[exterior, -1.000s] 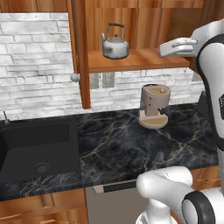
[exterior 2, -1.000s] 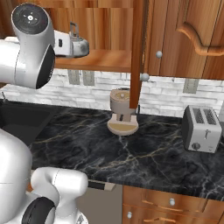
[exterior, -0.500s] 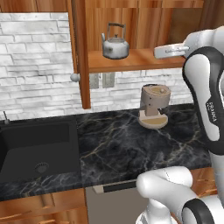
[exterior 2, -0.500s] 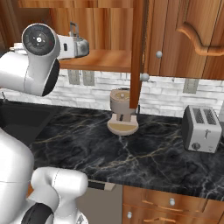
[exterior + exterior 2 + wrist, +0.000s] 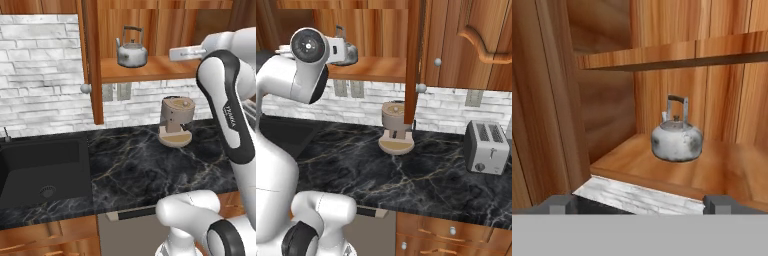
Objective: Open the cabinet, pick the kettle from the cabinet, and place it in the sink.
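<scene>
A: Kettle (image 5: pixel 132 53) standing upright on the cabinet (image 5: pixel 150 70) floor, nearly straight ahead of the claw (image 5: pixel 639 204), lid knob and dark bail handle up, spout hard to make out.

B: Claw spread wide, holding nothing; aimed straight at the kettle in the hand view, fingertips (image 5: pixel 559 204) low at either side and short of it.

A: Doors already swung out, so nothing between claw and kettle. Sink (image 5: pixel 42 165) far below the kettle and to its left, sunk in the dark marble counter (image 5: pixel 150 165).

B: Likely light and stiff: thin metal, small, probably empty. Smooth rounded belly, so probably slippery under a side pinch.

A: Better to take the bail handle at its top bar, or the belly just under the lid. Handle thin, may swing and tip the body.

B: Tan coffee machine directly under the kettle's shelf, off to the right; worth clearing on the way down.
</scene>
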